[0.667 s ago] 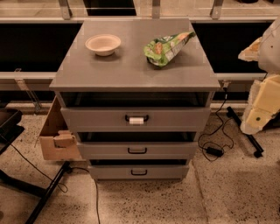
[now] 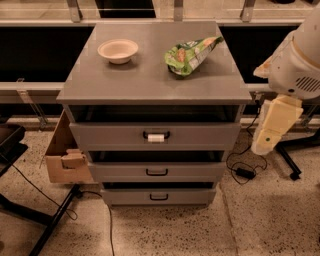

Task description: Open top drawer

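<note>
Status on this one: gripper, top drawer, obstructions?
Gripper hanging right of cabinet, off the handle. Top drawer ungrasped. Bowl, bag on top, not blocking.

We see a speckled terrazzo floor (image 2: 260,220) in warm, dim light. A grey cabinet (image 2: 150,75) stands against a wall of dark panels (image 2: 35,55) crossed by a pale rail (image 2: 30,86), with metal posts (image 2: 75,10) above. An open cardboard box (image 2: 62,160) touches the cabinet's left side. We note black stand legs (image 2: 50,222) and a cable (image 2: 30,182) at left, and a power adapter (image 2: 245,172) at right. The gripper (image 2: 270,127) hangs right of the cabinet.
</note>
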Controlling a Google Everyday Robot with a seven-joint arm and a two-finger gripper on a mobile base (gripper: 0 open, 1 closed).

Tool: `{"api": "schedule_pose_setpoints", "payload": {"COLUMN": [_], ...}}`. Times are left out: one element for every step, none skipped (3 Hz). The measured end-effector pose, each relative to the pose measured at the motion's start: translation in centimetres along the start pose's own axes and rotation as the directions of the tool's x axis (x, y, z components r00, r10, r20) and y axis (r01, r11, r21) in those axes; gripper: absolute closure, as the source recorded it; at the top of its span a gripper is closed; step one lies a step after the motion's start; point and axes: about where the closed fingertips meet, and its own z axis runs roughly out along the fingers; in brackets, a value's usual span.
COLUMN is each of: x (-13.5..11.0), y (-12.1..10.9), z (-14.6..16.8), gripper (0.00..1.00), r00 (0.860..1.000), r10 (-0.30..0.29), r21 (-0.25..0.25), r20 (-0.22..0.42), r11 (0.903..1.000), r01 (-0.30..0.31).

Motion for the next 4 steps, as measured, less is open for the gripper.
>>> {"api": "schedule_pose_setpoints", "payload": {"x": [-3.4,-5.1,-6.8,-8.1], "y": [0.4,0.8,2.1,3.1], "z": [9.1,13.9,17.9,20.9], "gripper": [0.00,0.00,0.00,0.00], "r00": [0.996,0.987,0.974,0.969], "r10": [-0.078,-0.135,-0.187,-0.211], "r21": [-0.025,-0.045,-0.087,-0.124], "r20": [-0.036,-0.088,-0.126,-0.131], "r11": [0.9967,0.9903,0.9803,0.9729], "r01": [0.077,0.132,0.177,0.195]}}
